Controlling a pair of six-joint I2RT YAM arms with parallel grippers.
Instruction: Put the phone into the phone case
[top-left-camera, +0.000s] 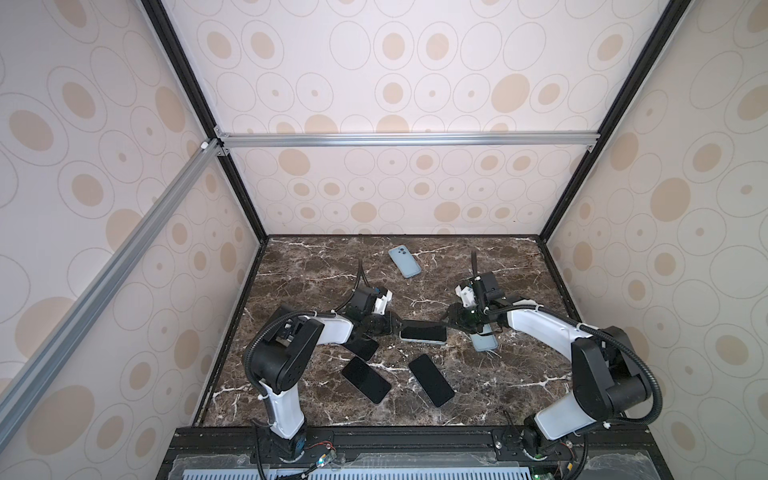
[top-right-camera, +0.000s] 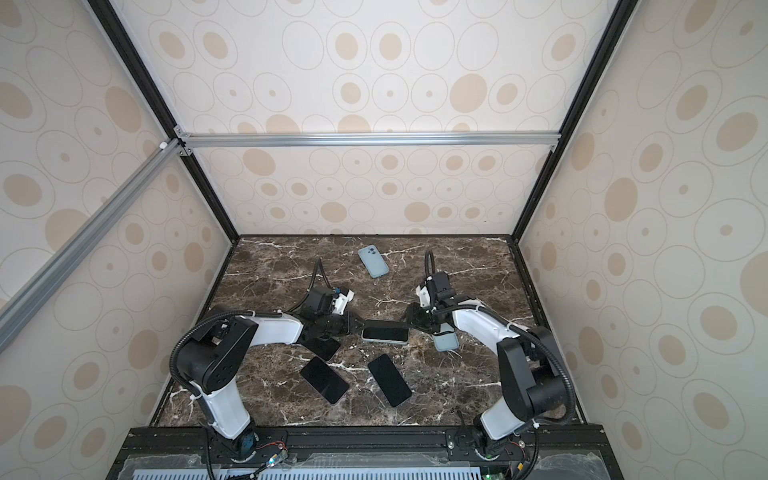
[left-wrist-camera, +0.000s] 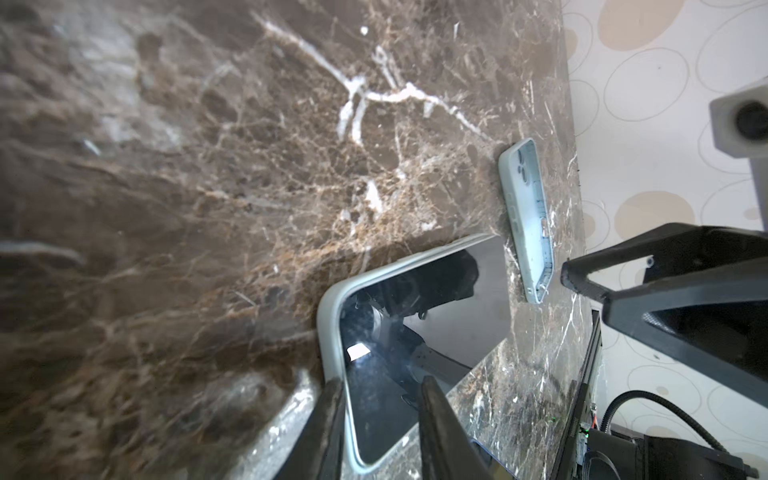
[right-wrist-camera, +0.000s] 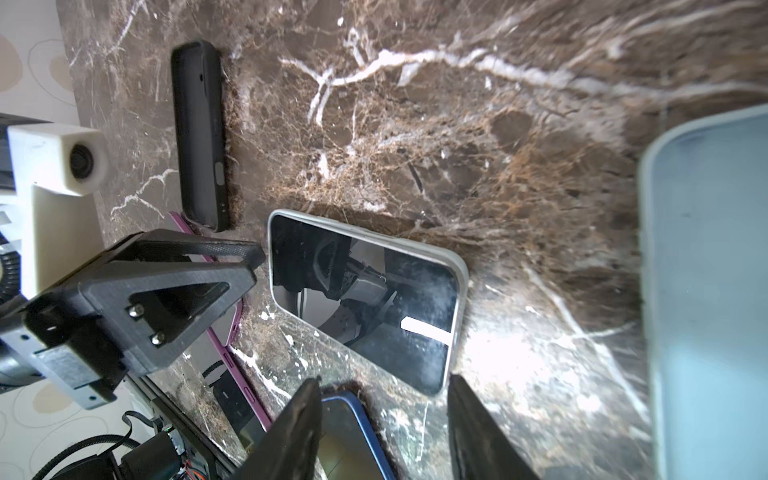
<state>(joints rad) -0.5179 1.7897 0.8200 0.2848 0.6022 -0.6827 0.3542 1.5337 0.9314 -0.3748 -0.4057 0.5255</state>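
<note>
Phone (top-left-camera: 423, 332), cased, lies among three dark phones (top-left-camera: 430, 380), two blue cases (top-left-camera: 485, 343).

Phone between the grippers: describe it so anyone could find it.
Start at the marble table, then the gap between left gripper and right gripper. The phone lies there screen-up, rimmed by a pale case; the dark phones nearer the front lack one.
</note>
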